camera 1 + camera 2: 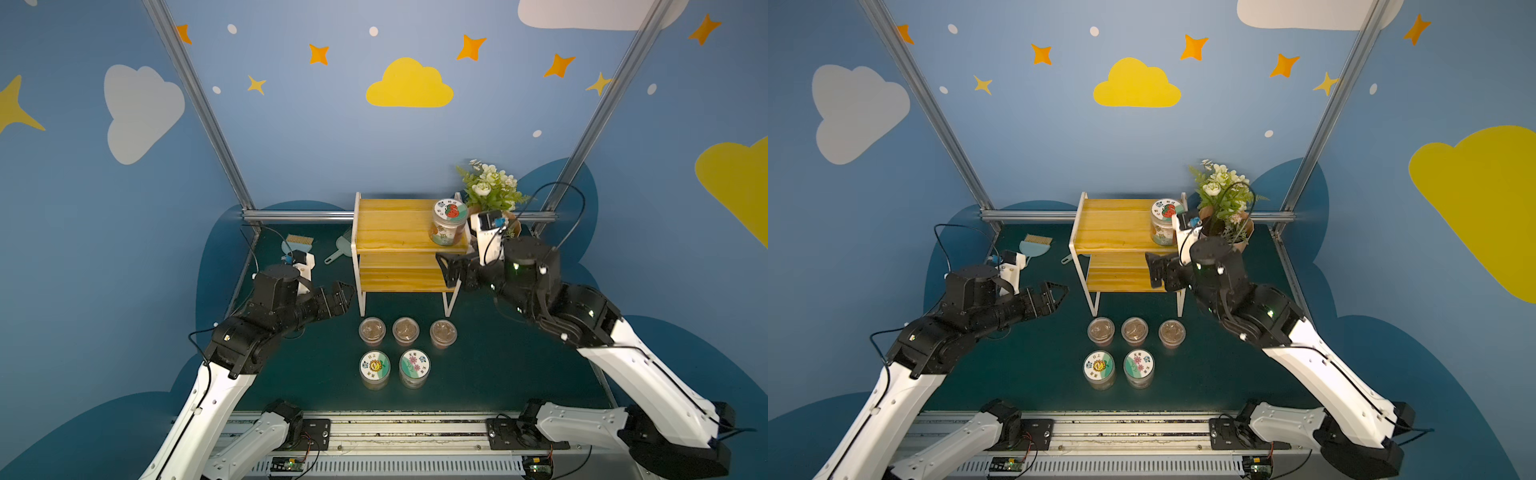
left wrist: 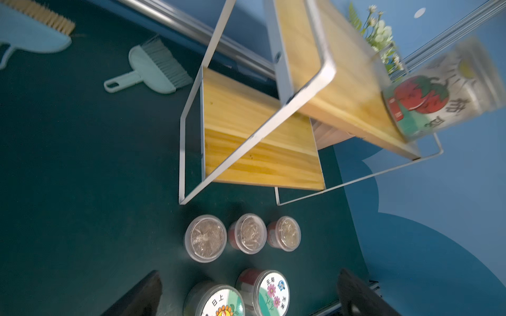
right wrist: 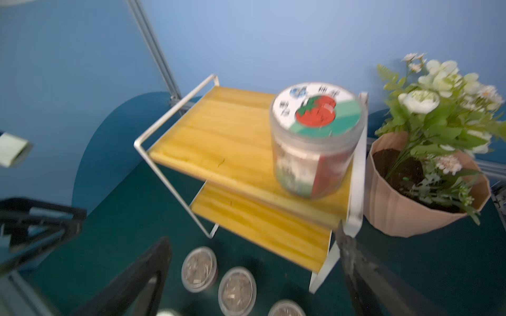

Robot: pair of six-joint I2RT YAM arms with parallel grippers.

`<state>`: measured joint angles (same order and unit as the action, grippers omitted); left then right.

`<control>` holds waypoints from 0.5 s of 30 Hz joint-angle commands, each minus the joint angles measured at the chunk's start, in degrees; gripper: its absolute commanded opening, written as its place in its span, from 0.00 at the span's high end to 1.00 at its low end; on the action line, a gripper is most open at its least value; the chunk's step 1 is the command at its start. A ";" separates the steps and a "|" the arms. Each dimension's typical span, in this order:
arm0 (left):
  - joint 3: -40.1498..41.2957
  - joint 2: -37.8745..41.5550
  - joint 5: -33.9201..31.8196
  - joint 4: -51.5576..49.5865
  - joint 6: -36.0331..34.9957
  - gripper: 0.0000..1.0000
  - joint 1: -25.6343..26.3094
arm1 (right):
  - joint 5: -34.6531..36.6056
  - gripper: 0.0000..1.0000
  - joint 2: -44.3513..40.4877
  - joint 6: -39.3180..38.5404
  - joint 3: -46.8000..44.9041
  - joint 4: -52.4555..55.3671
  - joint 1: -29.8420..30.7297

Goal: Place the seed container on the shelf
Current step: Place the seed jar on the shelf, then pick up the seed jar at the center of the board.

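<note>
The shelf (image 1: 395,224) (image 1: 1117,224) has two yellow slat boards in a white frame. A clear seed container (image 1: 449,222) (image 1: 1166,222) with a red fruit label stands upright at the right end of its top board, also in the right wrist view (image 3: 317,142) and left wrist view (image 2: 438,90). My right gripper (image 1: 451,270) (image 3: 253,238) is open and empty, just in front of the shelf's right end, apart from the container. My left gripper (image 1: 343,295) (image 2: 250,273) is open and empty, left of the shelf's front legs.
Three small clear-lidded jars (image 1: 406,331) stand in a row in front of the shelf. Two labelled jars (image 1: 395,368) stand nearer. A potted flower plant (image 1: 490,191) stands right of the shelf. A brush (image 1: 297,243) and a dustpan (image 1: 338,249) lie at the back left.
</note>
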<state>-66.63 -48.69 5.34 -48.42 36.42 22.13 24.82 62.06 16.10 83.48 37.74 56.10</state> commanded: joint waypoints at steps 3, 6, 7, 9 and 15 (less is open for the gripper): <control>9.37 7.53 -0.75 -2.68 4.94 0.00 -0.20 | 9.00 0.02 -13.13 10.08 -19.00 0.35 11.00; 13.00 10.67 -1.47 -3.10 6.90 0.00 -0.11 | 10.03 0.02 -17.61 13.95 -28.38 -1.42 18.59; 14.18 11.45 -1.56 -2.82 7.57 0.00 -0.16 | 9.96 0.02 -18.44 15.09 -30.97 -2.52 20.88; 16.62 13.03 -0.65 -1.15 8.00 0.00 0.14 | 8.83 0.02 -19.32 16.13 -37.80 -6.74 24.79; 21.28 16.29 -3.91 -0.65 9.00 0.00 1.93 | 10.55 0.02 -18.15 24.68 -50.16 -15.82 33.40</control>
<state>-46.48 -33.43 3.38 -50.02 44.23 23.57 32.32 44.29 34.74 35.31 28.49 86.56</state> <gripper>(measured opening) 0.997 0.975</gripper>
